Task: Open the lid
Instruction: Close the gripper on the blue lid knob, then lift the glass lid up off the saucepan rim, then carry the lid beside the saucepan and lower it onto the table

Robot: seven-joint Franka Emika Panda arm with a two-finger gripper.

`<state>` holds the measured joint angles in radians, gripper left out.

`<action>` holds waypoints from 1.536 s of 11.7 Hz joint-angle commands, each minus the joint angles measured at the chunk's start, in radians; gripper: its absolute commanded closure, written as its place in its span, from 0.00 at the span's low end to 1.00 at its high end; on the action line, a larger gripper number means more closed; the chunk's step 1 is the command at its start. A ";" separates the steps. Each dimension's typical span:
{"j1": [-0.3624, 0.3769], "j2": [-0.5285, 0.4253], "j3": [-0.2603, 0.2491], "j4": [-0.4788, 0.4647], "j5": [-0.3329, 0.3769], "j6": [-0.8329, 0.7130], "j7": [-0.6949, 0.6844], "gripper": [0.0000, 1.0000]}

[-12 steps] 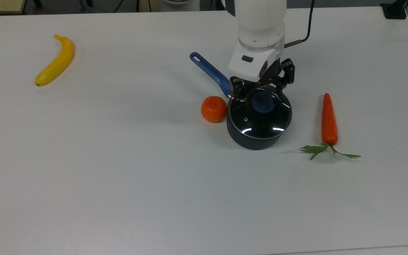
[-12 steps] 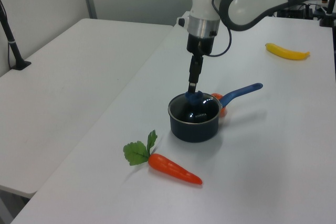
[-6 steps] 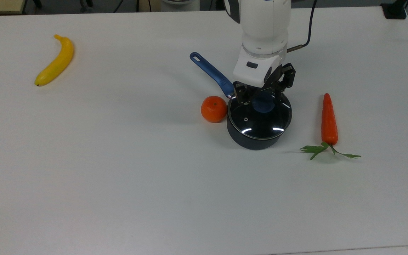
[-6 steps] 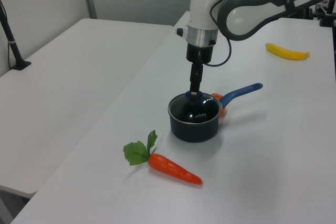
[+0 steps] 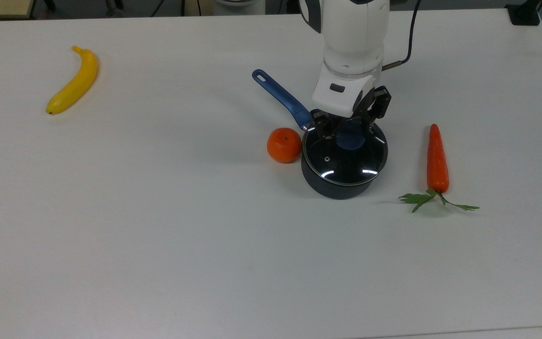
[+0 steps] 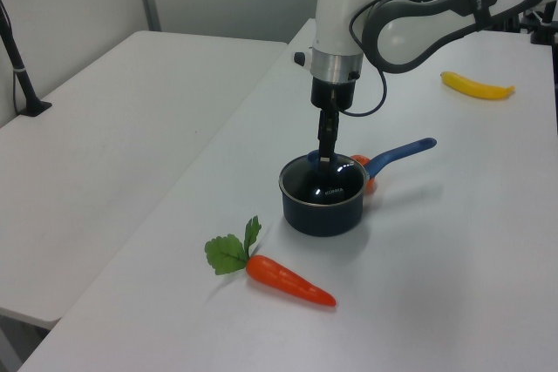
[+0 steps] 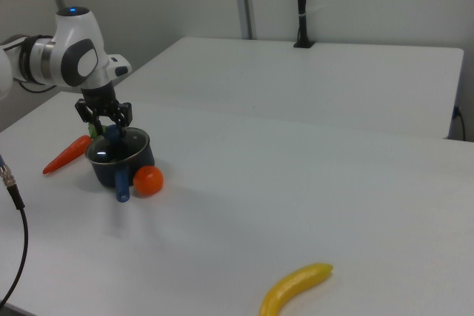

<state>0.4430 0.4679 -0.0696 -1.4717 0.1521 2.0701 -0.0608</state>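
We see gripper (image 5: 348,123) fingers spread either side of round blue knob (image 5: 350,138) on glass, metal-rimmed lid (image 5: 345,153); steam hole (image 5: 327,159) visible in top view.

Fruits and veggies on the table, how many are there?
3. A banana lies far off at the top view's left, an orange sits right beside the saucepan, and a carrot lies at the top view's right of it.
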 commanded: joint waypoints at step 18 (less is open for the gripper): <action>-0.225 -0.121 -0.015 -0.004 0.009 -0.160 -0.034 0.80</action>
<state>0.2892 0.3541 -0.0869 -1.4566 0.1525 1.9180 -0.0774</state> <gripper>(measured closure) 0.383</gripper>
